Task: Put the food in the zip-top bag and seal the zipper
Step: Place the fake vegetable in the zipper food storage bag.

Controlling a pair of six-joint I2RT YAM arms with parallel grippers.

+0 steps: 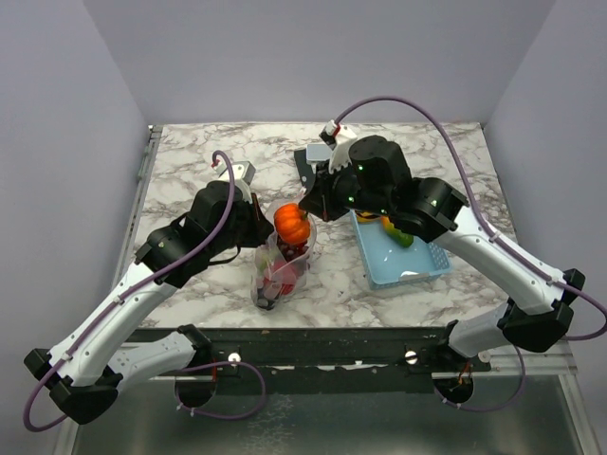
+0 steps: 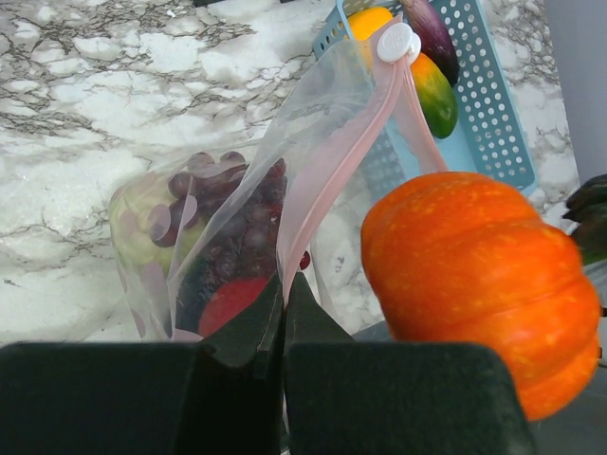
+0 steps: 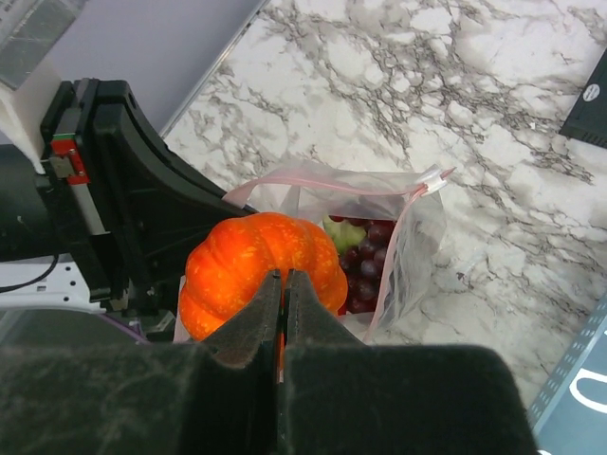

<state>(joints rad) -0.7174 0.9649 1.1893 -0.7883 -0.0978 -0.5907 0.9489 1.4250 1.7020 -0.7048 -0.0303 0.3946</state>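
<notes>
The left fingers (image 2: 242, 332) are closed on the pink zipper strip (image 2: 332, 161) of the clear zip-top bag (image 2: 285, 133) on the marble table (image 1: 209, 171). The right fingers (image 3: 242, 327) grip the orange toy pumpkin (image 3: 247, 261) over the mouth. Risk: a narrow mouth snags the pumpkin, tipping the bag.

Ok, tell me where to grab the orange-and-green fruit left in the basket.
Probably across its narrow middle, from straight above: the orange-and-green fruit lies lengthwise in the blue basket, whose walls block side approaches, and a purple piece lies close beside it.
</notes>
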